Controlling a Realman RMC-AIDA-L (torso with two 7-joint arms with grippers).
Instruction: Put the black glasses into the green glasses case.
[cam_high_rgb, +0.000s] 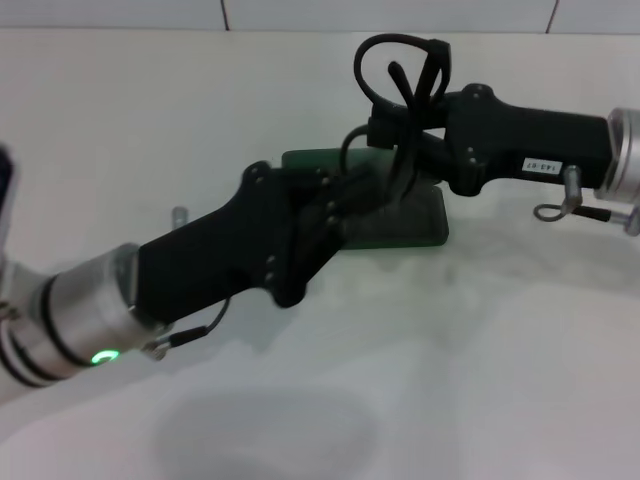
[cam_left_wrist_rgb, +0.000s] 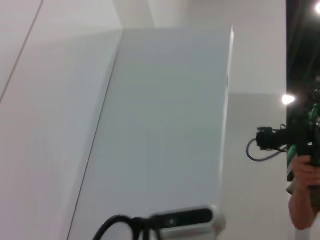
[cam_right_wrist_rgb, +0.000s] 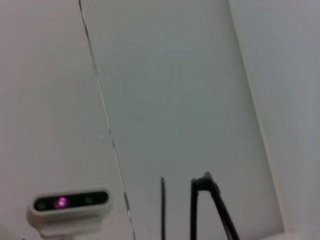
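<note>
Both arms stretched inward, left tool (cam_high_rgb: 345, 205) and right tool (cam_high_rgb: 400, 150) close together at centre.

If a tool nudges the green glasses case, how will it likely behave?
The green glasses case lies flat and low, so it probably won't tip or roll. On the smooth white table it may slide. Left tool and right tool both crowd over it.

I see both arms crowding over the green glasses case (cam_high_rgb: 420, 225) at mid tabletop (cam_high_rgb: 450, 380): the left pincer (cam_high_rgb: 345, 205) covers its left part, the right pincer (cam_high_rgb: 400, 140) its far side. The near tabletop lies open.
</note>
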